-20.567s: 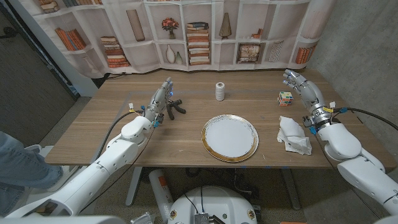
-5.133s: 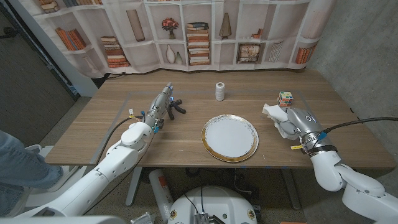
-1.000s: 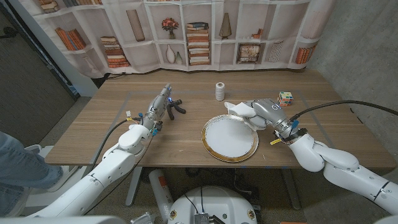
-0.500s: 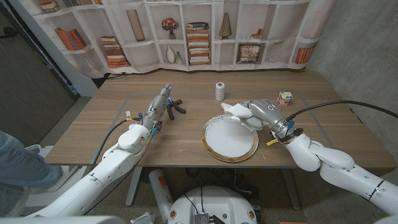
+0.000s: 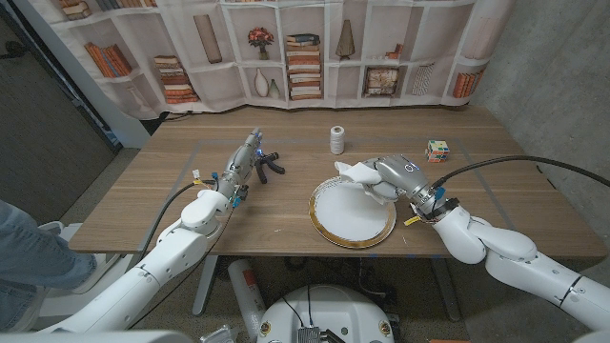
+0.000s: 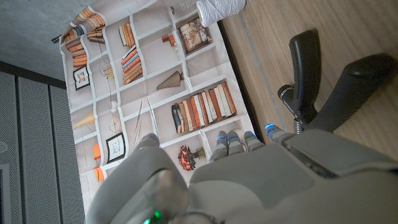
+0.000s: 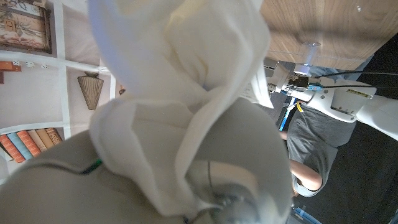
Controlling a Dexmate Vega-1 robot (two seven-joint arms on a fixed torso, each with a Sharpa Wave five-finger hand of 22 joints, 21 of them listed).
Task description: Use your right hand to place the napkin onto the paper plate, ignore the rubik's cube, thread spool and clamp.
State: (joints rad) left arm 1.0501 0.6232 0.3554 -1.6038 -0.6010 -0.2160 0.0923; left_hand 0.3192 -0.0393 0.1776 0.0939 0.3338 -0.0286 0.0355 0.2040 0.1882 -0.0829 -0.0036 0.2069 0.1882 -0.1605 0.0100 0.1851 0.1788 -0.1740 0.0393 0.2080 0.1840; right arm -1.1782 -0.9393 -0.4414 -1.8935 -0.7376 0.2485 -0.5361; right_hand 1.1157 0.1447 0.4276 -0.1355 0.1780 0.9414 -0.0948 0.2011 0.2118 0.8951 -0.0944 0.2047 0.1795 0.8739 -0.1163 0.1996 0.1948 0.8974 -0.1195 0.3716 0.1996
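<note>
My right hand point(image 5: 394, 175) grips the crumpled white napkin point(image 5: 355, 174) and holds it over the far right rim of the gold-edged paper plate point(image 5: 344, 217) at the table's middle. In the right wrist view the napkin point(image 7: 186, 81) bulges over my right hand point(image 7: 155, 180). The rubik's cube point(image 5: 437, 150) sits at the far right and the white thread spool point(image 5: 336, 139) stands beyond the plate. My left hand point(image 5: 245, 163) stands with its fingers stretched toward the curtain beside the black clamp point(image 5: 270, 164), holding nothing. The clamp's black handles point(image 6: 323, 81) show in the left wrist view.
A bookshelf-printed curtain point(image 5: 286, 48) hangs behind the table. A person's leg point(image 5: 24, 267) is at the picture's left edge. Bare wood point(image 5: 505, 181) lies to the right of the plate.
My right hand has carried the napkin leftward from the table's right side to above the plate's rim. The left arm has stayed put.
</note>
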